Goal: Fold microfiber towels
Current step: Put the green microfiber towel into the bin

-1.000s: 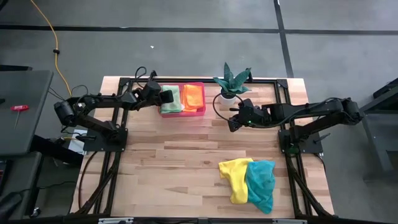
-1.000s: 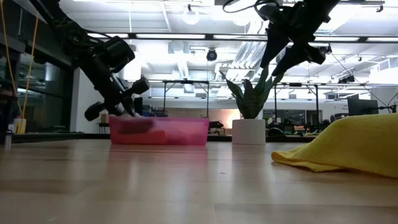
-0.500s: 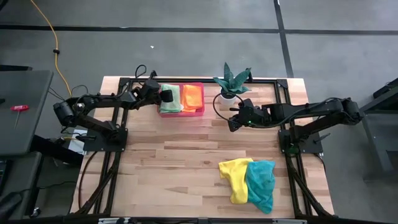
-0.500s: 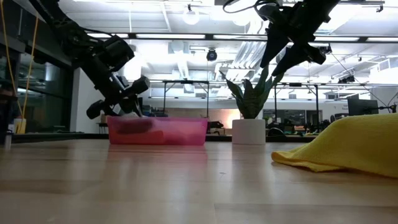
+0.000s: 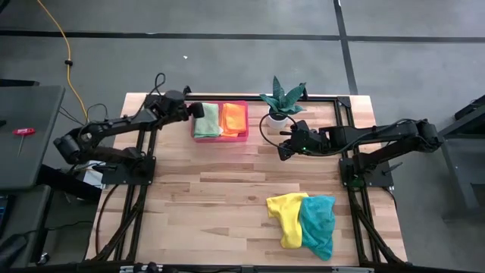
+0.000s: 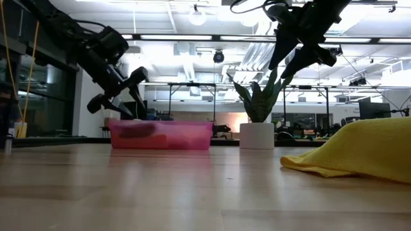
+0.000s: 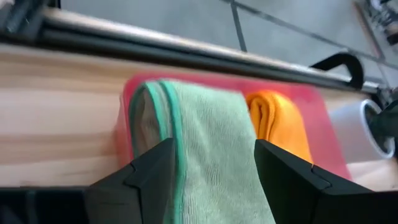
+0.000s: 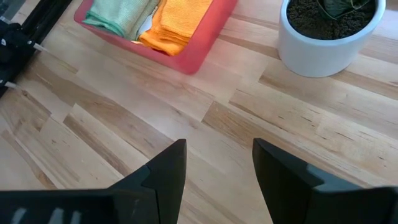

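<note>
Left pincer (image 5: 191,111) has released and drawn back, jaws apart, empty; folded light green microfiber towel (image 5: 206,121) now lies just ahead in rigid pink tray (image 5: 244,135). Right pincer (image 5: 283,149) apart, idle. Placement judged complete.

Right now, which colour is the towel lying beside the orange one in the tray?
Light green towel, with a darker green edge; the left wrist view shows it best.
</note>
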Motion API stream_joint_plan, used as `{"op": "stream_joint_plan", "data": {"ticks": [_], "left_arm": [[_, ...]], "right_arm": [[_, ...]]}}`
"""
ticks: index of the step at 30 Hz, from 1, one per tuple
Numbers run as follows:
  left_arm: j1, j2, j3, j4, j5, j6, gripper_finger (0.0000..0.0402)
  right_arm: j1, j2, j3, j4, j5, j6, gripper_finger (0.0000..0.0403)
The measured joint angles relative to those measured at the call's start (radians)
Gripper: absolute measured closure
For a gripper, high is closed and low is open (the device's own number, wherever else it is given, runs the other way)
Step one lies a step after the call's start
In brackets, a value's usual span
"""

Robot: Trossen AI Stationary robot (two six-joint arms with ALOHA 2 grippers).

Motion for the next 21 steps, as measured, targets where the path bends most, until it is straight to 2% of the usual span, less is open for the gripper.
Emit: {"op": "stream_joint_plan", "data": {"ticks": [7, 11, 14, 17, 18, 21], "left_arm": [[0.043, -0.086, 0.011, 0.008, -0.001, 0.001, 0.019], [0.015, -0.069, 0.056, -0.002, 0.02, 0.085, 0.0201], [-0.033, -0.013, 0.093, -0.043, 0.011, 0.136, 0.0255], [-0.08, 0.059, 0.127, -0.061, -0.027, 0.169, 0.0355], [-0.093, 0.085, 0.134, -0.063, -0.047, 0.176, 0.0377], [-0.112, 0.164, 0.155, -0.077, -0.111, 0.175, 0.0386]], "right_arm": [[0.0, 0.0, 0.0, 0.0, 0.001, 0.018, 0.0226], [0.0, 0.0, 0.0, 0.0, 0.002, 0.018, 0.0226], [0.0, 0.0, 0.0, 0.0, 0.005, 0.019, 0.0226], [0.0, 0.0, 0.0, 0.0, 0.005, 0.02, 0.0226], [0.0, 0.0, 0.0, 0.0, 0.005, 0.023, 0.0226], [0.0, 0.0, 0.0, 0.0, 0.005, 0.042, 0.0226]]}}
